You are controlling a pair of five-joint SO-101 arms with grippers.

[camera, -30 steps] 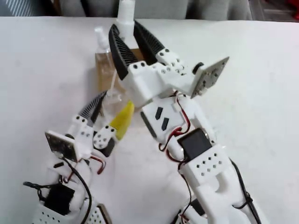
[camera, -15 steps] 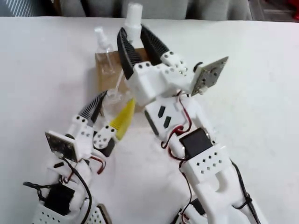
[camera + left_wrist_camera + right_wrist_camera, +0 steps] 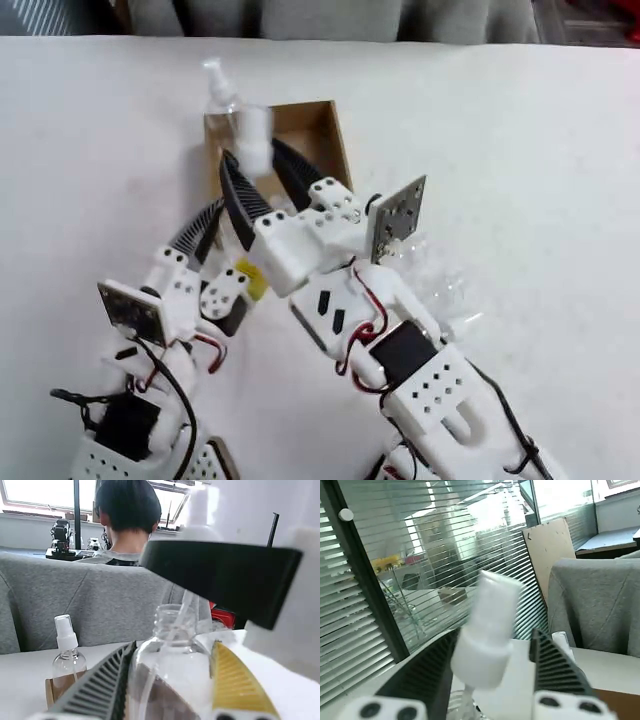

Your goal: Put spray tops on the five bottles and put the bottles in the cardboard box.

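- The white plastic spray top (image 3: 254, 140) is pinched between the two black ribbed fingers of the right gripper (image 3: 252, 152). In the high view it hangs in the upper half of the frame, left of centre, over the far-left part of the box.
- Its thin clear dip tube (image 3: 177, 622) runs down into the open neck of a clear plastic bottle (image 3: 170, 675). The top itself stands above the neck, not seated on it.
- That bottle stands upright in the left gripper (image 3: 173, 650), clamped between a dark ribbed finger and a yellow one. In the high view it is just below the box and mostly hidden under the right arm (image 3: 420, 370).
- The small open brown cardboard box (image 3: 335, 140) sits upper centre-left in the high view. One small clear bottle with a white spray top (image 3: 219, 88) stands upright in its upper-left corner. What else is inside I cannot tell.
- On the white table (image 3: 520, 150), just right of the right arm, lies a heap of clear plastic (image 3: 445, 285), too unclear to make out.
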